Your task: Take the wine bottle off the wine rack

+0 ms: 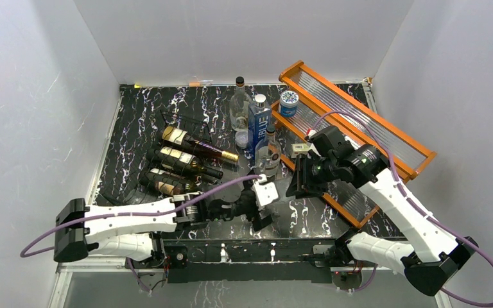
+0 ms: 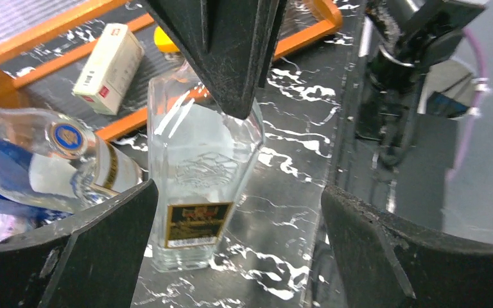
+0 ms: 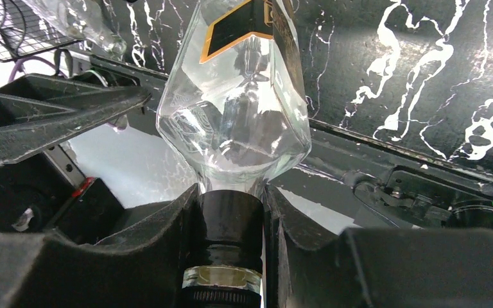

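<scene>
The wine rack (image 1: pixel 181 122), thin black wire, sits at the table's left with three dark wine bottles (image 1: pixel 192 146) lying in it. My right gripper (image 3: pixel 231 218) is shut on the black-capped neck of a clear square bottle (image 3: pixel 237 115) with a black and gold label. It grips that bottle (image 2: pixel 196 173) from above, and the base is in the air above the marble table near the front edge. My left gripper (image 2: pixel 237 250) is open and just left of this bottle, which is ahead of the fingers (image 2: pixel 90 256) and nearer the left one, without touching.
An orange wood-framed shelf (image 1: pixel 359 128) lies at the back right, with a small carton (image 2: pixel 109 67) on it. Clear bottles (image 1: pixel 239 106), a blue box (image 1: pixel 259 125) and a blue-lidded tin (image 1: pixel 289 102) stand mid-back. White walls close in three sides.
</scene>
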